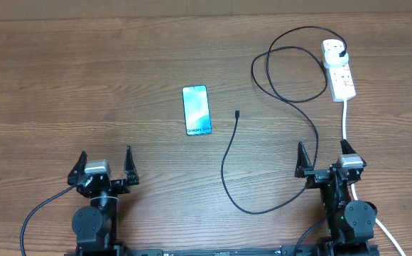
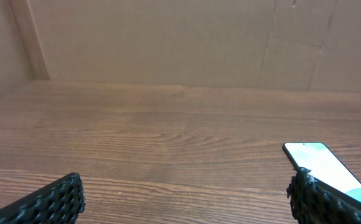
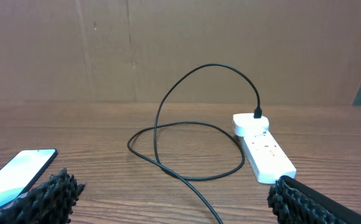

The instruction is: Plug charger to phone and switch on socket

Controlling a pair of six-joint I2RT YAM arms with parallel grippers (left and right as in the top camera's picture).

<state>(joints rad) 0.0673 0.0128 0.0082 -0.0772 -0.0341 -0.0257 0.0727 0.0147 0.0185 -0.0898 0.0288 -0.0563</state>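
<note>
The phone (image 1: 197, 110) lies flat mid-table with its blue screen lit; it also shows at the right of the left wrist view as the phone (image 2: 330, 171) and at the left of the right wrist view as the phone (image 3: 15, 174). The charger cable (image 1: 263, 85) loops across the table, its small connector tip (image 1: 237, 113) lying just right of the phone and its plug (image 1: 343, 54) seated in the white socket strip (image 1: 338, 70). The right wrist view shows the socket (image 3: 262, 146) and the cable (image 3: 187, 127). My left gripper (image 1: 106, 161) and right gripper (image 1: 323, 156) stand open and empty near the front edge.
The socket's thick white cord (image 1: 346, 122) runs down the table's right side past my right arm. A brown cardboard wall (image 2: 180, 43) stands behind the wooden table (image 1: 85, 85).
</note>
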